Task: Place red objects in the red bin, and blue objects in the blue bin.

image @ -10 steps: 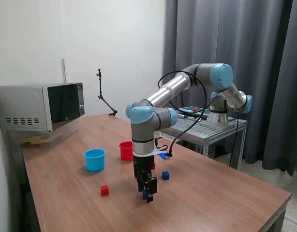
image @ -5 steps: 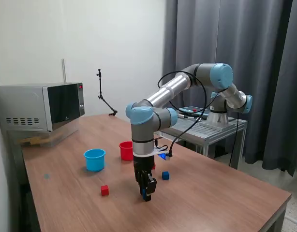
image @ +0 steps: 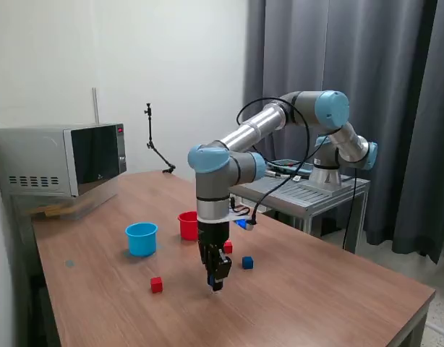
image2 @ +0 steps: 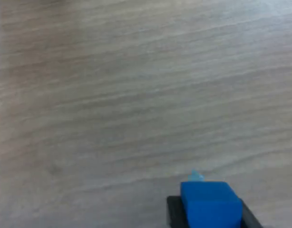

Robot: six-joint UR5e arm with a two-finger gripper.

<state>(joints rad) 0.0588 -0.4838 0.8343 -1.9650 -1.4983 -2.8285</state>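
My gripper (image: 215, 281) points down and is shut on a dark blue cube (image2: 210, 205), held a little above the wooden table; in the wrist view the cube sits between the dark fingers (image2: 172, 212). A second blue cube (image: 247, 262) lies on the table toward the exterior view's right of the gripper. One red cube (image: 156, 285) lies toward the exterior view's left of it. Another red cube (image: 227, 247) shows just behind the wrist. The red cup (image: 186, 225) and the light blue cup (image: 141, 238) stand upright farther back.
A microwave (image: 59, 159) stands at the table's far corner on the exterior view's left. A thin black stand (image: 155, 148) rises at the back edge. A metal side table (image: 309, 194) holds the arm's base on the exterior view's right.
The gripper closed on the blue cube at the table surface, then lifted it a little.
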